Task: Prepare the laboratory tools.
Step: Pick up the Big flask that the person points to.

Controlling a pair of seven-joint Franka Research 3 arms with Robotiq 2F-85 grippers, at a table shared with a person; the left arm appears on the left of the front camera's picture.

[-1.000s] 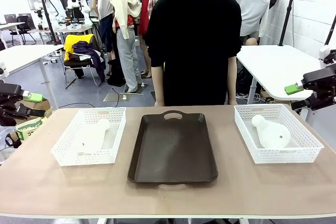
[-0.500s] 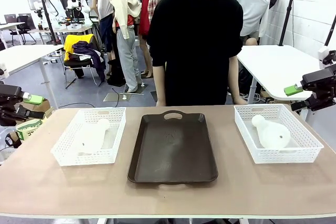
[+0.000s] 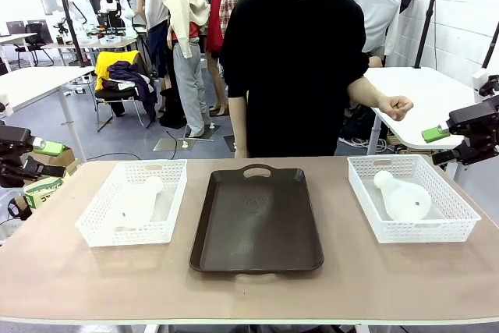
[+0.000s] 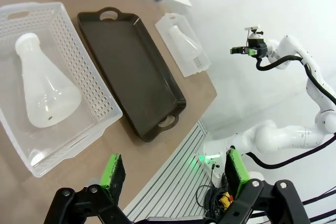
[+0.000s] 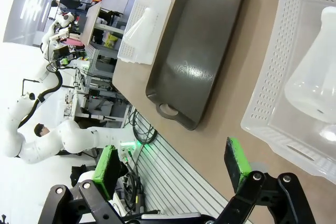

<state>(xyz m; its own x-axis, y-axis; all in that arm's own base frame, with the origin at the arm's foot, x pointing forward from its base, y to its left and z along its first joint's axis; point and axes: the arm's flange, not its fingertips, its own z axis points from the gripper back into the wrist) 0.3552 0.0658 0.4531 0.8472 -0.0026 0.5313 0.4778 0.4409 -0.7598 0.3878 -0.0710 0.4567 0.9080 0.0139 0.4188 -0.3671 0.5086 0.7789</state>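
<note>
Hazards noted from my station, with both arms held off the ends of the table. I read the left pincer (image 4: 174,174) as spread wide with nothing between its green pads. The right pincer (image 5: 173,167) is likewise spread and empty.

The left translucent whitish conical flask (image 4: 46,90) lies on its side in the left white lattice plastic basket (image 4: 100,95). It is ahead of and below the left pincer and well apart from it, with its wide base toward the fingers and its neck pointing away. The right translucent whitish conical flask (image 5: 317,77) lies the same way in the right white lattice plastic basket (image 5: 273,77), ahead of the right pincer and off toward one finger's side. The dark brown rectangular tray (image 3: 257,224) lies beyond each pincer's basket, well apart from both.

Risks, in my judgement:
- The smooth tapering wall could slip out from between the pads if gripped on the cone.
- The basket walls leave little room for spread fingers, and a finger catching the lattice could drag or tip the light basket.
- The person's raised fist (image 3: 395,105) is near the right pincer, so a reach on that side could meet it.

Limits of view:
- The front view cuts both pincers at its side edges, so I cannot judge the finger gap from there.
- The right wrist view crops the right flask at the frame edge.
- Both flask outlines fade into the white lattice.
- I cannot tell whether either flask holds liquid or is stoppered
</note>
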